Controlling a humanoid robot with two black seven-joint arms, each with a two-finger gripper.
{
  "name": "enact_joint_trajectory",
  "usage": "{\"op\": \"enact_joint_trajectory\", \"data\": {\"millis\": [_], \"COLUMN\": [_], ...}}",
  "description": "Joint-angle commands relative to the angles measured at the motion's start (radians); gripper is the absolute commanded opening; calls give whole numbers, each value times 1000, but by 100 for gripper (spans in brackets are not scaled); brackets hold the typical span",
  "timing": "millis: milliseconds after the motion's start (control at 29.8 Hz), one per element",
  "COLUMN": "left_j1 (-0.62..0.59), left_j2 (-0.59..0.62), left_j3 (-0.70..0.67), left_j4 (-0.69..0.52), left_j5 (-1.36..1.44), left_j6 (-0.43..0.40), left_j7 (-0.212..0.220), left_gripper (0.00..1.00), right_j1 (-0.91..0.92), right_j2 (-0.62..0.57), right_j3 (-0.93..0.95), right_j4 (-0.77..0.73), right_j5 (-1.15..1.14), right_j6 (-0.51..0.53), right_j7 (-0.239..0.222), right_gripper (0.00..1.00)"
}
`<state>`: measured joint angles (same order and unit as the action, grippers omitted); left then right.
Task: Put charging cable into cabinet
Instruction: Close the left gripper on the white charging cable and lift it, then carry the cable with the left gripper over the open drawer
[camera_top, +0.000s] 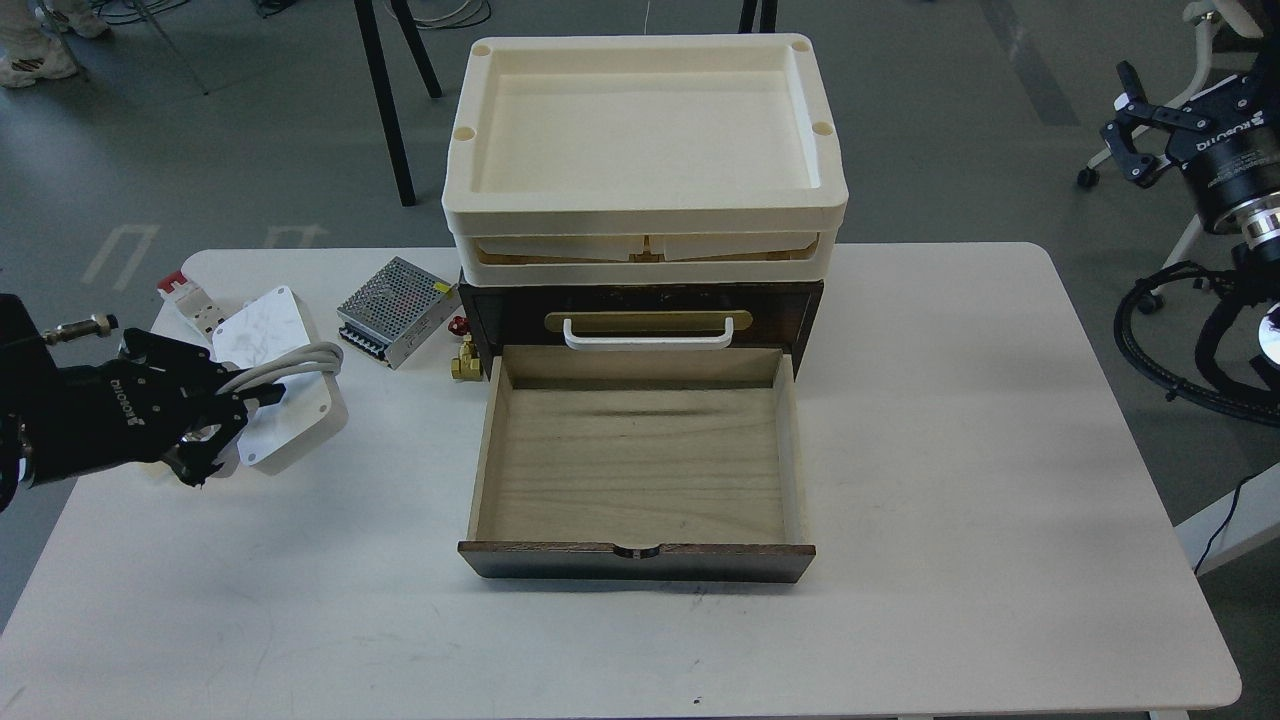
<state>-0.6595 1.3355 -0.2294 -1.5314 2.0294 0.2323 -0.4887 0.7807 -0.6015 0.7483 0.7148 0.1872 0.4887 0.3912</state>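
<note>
While your left gripper (235, 420) clamps one charging cable (285, 385), the cabinet (640, 310) drawer (640, 470) lies bare; right gripper (1135, 140) jaws apart.

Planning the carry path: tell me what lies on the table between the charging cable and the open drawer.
In the head view, a brass fitting with a red part lies between the charging cable and the drawer. The silver power-supply box sits farther back.

Cabinet (800, 312): dark glossy wood shell. Its open drawer (640, 460) is pale matt bare wood with visible grain, front edge dark-stained. Handle (647, 340) is smooth white, on a brass-look metal plate (648, 320). Trays (645, 130) on top: cream matt plastic. At 9 o'clock, power brick (285, 425): white plastic, scuffed grey. At 10 o'clock, power-supply box (397, 311): perforated silver metal. Table (950, 480): matt off-white.
</note>
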Motion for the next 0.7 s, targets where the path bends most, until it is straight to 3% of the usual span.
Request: {"op": "enact_joint_trajectory", "data": {"millis": [0,268,670], "left_j1": [0,-17,-85], "left_j2": [63,-103,-393], "left_j3": [-5,-7,-7], "left_j4": [-211,-234,-201], "left_j5": [-84,-95,-94], "left_j6": [7,-14,-235], "left_j7": [0,0,0], "left_gripper": [0,0,0], "right_j1": [0,2,6], "right_j2": [0,-1,0], "right_j3": [0,-1,-6], "right_j4": [-8,-32,-52], "right_j5": [-2,-2,-2], "right_j6": [0,0,0], "right_j7": [0,-2,-3], "right_gripper": [100,100,100]}}
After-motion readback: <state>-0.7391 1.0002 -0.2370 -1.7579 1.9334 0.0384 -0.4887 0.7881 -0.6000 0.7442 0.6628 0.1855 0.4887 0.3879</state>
